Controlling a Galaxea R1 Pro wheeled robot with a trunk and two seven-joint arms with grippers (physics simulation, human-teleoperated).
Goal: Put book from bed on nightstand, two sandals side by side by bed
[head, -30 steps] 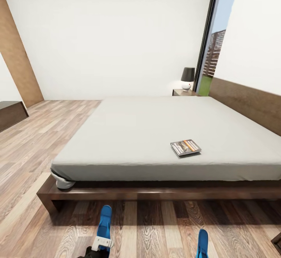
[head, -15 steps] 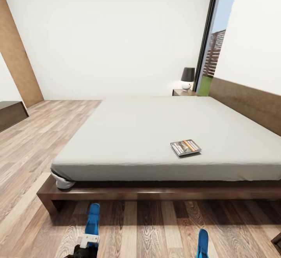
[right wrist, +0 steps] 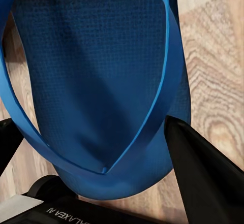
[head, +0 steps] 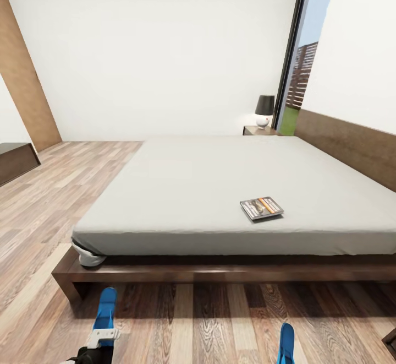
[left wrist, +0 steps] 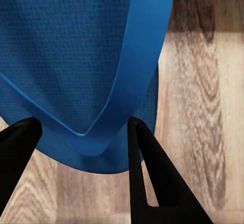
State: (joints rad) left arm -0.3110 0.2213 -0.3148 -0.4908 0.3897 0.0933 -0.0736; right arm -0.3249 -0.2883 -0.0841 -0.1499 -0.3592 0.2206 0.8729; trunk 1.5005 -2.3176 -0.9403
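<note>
Left sandal: the left gripper (left wrist: 81, 132) pinches a blue sandal (head: 105, 309) by one end, a black finger on each side of it. It sits at the bottom left of the head frame, over the wood floor (head: 209, 320), just in front of the bed (head: 220, 188).

Right sandal: the right gripper (right wrist: 96, 148) pinches the other sandal (head: 285, 342) the same way, with the sole wedged between its fingers. It sits at the bottom of the head frame, right of the middle.

Gap: the two sandals are well apart. They need to sit side by side, so I think one must come nearer to the other before they go down.

Why held by the end: I think this lets each shoe hang out in front, so it can be laid flat on the floor by the bed.

Book: the book (head: 262, 208) lies flat on the bed, in the lower right part of the mattress, near the front edge. No gripper touches it.

Nightstand: one nightstand (head: 256, 130) is far back, right of the middle of the frame, past the bed. A lamp (head: 264, 111) with a dark shade stands on it.

What is left: both jobs look not done yet.
</note>
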